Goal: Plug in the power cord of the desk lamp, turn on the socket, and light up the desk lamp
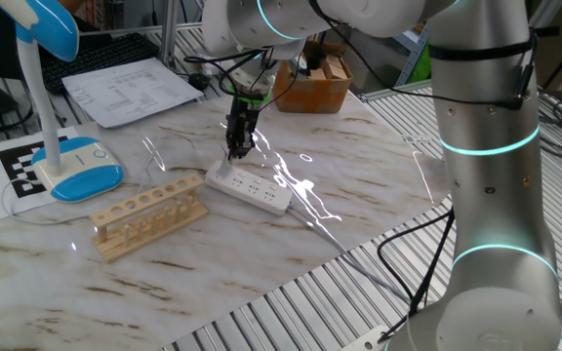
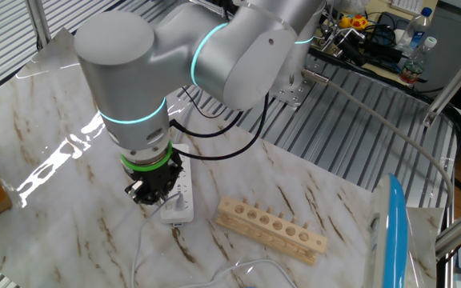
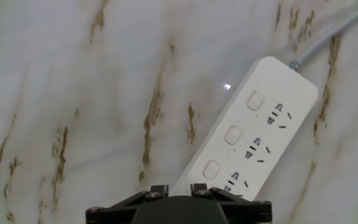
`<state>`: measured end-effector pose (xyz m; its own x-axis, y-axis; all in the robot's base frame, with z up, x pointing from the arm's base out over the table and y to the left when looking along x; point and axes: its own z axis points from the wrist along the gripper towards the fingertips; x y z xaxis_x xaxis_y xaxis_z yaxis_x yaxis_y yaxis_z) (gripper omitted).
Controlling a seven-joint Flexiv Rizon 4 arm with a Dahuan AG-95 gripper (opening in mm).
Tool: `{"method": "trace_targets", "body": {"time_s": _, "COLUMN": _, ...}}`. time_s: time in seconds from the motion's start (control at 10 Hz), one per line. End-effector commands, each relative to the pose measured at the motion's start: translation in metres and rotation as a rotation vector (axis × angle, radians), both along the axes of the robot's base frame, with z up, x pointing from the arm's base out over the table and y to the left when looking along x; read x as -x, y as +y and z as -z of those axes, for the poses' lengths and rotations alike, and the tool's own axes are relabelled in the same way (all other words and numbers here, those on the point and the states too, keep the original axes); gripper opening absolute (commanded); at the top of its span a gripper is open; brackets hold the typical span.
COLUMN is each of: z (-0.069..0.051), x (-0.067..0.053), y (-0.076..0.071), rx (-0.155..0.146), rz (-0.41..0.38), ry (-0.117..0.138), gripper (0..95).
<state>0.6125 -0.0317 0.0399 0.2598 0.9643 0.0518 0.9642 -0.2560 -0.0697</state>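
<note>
The socket (image 1: 250, 187) is a long white strip lying on the marble table; it also shows in the other fixed view (image 2: 178, 200) and the hand view (image 3: 247, 130), with three switches and outlets showing. My gripper (image 1: 234, 149) stands upright over the strip's end nearest the wooden rack, fingers drawn together, tips at the strip (image 2: 155, 194). The fingertips show at the bottom of the hand view. The thin white power cord (image 2: 138, 254) runs from under the gripper toward the table's edge; its plug shows at the strip, by my fingertips. The desk lamp (image 1: 74, 168) stands at the far left, its head (image 2: 397, 232) unlit.
A wooden rack (image 1: 149, 216) with a row of holes lies beside the strip. The strip's thicker cable (image 3: 328, 36) leads away. Papers (image 1: 130, 90) and a cardboard box (image 1: 312, 83) sit at the back. The robot's own arm (image 1: 486, 146) stands at the right.
</note>
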Motion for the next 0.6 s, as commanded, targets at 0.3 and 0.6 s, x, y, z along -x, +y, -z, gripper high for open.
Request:
{"method": "trace_targets", "body": {"time_s": 0.3, "z": -0.013, "x": 0.006, "y": -0.003, "rx": -0.035, "rz": -0.409, "ry": 0.034, "gripper": 0.0}}
{"method": "trace_targets", "body": {"time_s": 0.6, "z": -0.025, "x": 0.020, "y": 0.011, "rx": -0.074, "rz": -0.619, "ry": 0.089, "gripper": 0.0}}
